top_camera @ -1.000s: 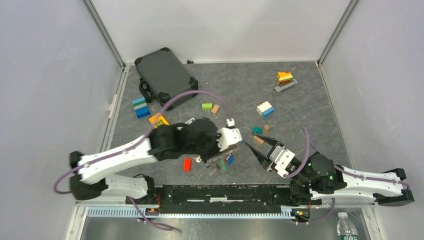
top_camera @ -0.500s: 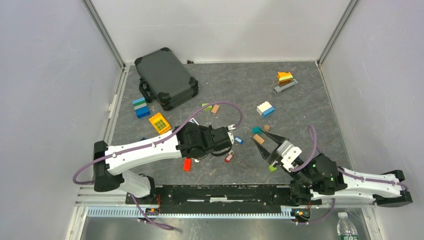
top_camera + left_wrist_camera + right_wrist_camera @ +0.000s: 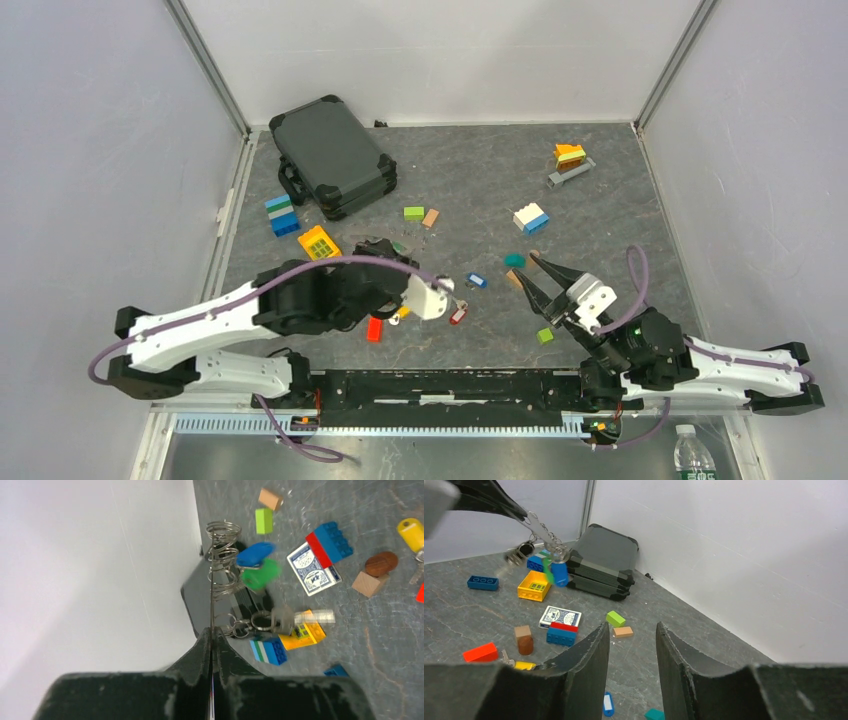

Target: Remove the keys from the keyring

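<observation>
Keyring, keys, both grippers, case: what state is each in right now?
keyring: held in the air, pinched in the left gripper
left gripper: shut on the keyring
right gripper: open, empty
blue key: on the keyring, hanging
green key: on the keyring, beside the blue key
yellow key: off the ring, lying loose
red key: off the ring, lying loose
case: closed

My left gripper point(image 3: 212, 633) swung back left, keyring point(image 3: 220, 565) lifted off surface point(image 3: 600, 220), keys point(image 3: 255, 555) dangling. My right gripper point(image 3: 527, 268) advanced. Green bit point(image 3: 545, 336) now beside it.
</observation>
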Tool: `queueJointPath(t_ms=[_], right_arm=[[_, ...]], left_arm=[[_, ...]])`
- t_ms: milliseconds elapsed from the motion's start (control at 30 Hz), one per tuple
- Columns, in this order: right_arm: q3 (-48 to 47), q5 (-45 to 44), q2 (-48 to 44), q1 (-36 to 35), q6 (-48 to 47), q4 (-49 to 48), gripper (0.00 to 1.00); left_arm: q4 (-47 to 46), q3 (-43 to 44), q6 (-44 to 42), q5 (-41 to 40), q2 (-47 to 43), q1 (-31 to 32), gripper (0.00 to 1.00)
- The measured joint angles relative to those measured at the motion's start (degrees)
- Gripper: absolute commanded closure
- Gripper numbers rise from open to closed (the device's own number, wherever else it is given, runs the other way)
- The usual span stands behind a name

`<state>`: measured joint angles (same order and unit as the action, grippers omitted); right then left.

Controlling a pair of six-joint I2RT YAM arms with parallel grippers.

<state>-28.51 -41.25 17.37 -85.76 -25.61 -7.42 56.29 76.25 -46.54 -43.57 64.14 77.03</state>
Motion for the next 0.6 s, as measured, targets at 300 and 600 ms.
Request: queueJointPath(t_ms=[300, 600], right_arm=[[-2.38, 2.97, 0.76, 0.00, 0.15, 2.01, 0.56], [-4.24, 14.97, 1.84, 0.00, 0.15, 3.15, 0.55]], left_arm=[[-0.33, 0.46, -19.74, 26.60, -11.96, 1.01, 0.98], [-0.87, 4.17, -30.40, 50.71, -14.86, 1.11, 0.98]])
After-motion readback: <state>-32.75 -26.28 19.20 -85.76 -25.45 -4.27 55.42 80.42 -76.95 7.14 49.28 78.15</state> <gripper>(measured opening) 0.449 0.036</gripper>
